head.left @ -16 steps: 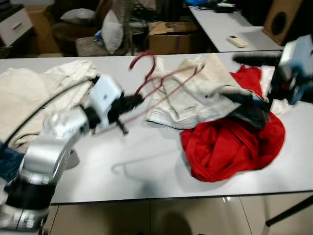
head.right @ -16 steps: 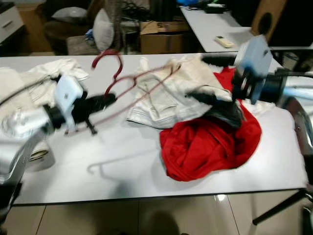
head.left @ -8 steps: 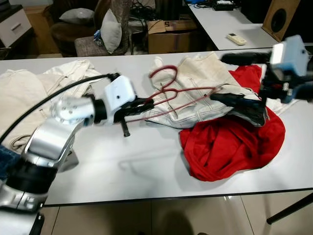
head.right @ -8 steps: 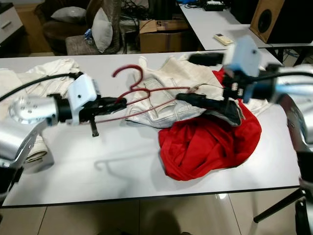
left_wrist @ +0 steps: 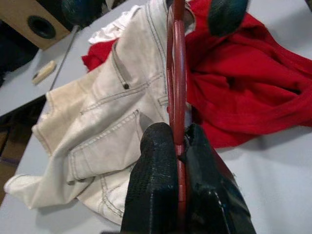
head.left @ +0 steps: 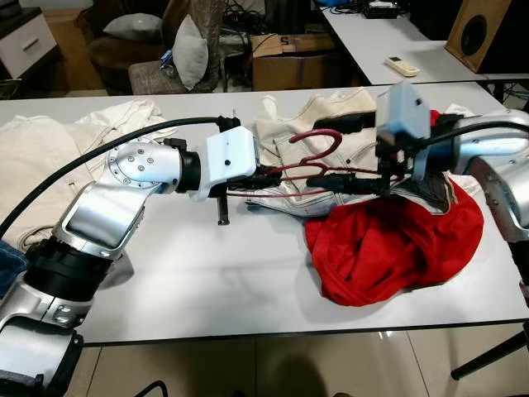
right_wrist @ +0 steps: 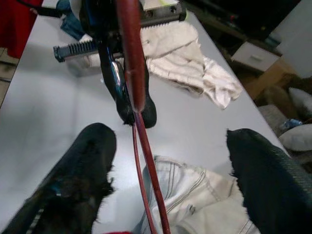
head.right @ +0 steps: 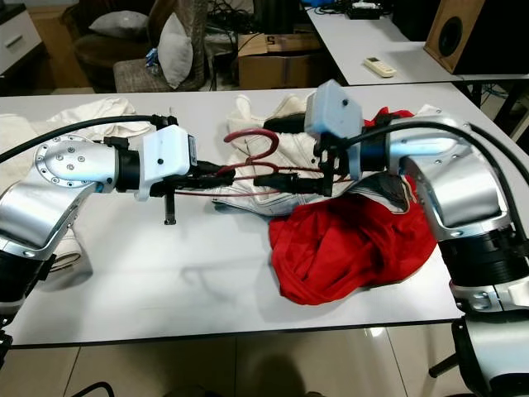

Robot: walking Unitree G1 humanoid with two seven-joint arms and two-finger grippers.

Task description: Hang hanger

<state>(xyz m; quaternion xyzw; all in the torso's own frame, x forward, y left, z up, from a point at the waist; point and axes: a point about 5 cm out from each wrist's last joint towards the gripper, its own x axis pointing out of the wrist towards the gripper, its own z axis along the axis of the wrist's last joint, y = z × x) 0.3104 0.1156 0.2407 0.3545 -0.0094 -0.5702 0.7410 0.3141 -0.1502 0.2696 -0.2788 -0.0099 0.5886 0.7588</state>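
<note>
Fingers of our left gripper [left_wrist: 178,161] are clamping the thin dark-red wire hanger [head.left: 318,161], holding it above the white table [head.left: 207,273] over cream denim jeans [head.left: 331,124]. Rightward, our right gripper [right_wrist: 168,170] is hovering spread apart around the hanger, near crumpled red cloth [head.left: 388,248].

A white table [head.left: 207,281] holds scattered laundry. A crumpled red garment [head.left: 388,248] lies near its front right edge, touching a pair of pale cream jeans [head.left: 289,136] spread toward the middle. More cream clothing [head.left: 50,157] is heaped at the left. Behind stands a second table with a remote control [head.left: 401,68], a cardboard box [head.left: 293,62], and a cushioned armchair [head.left: 140,45].
</note>
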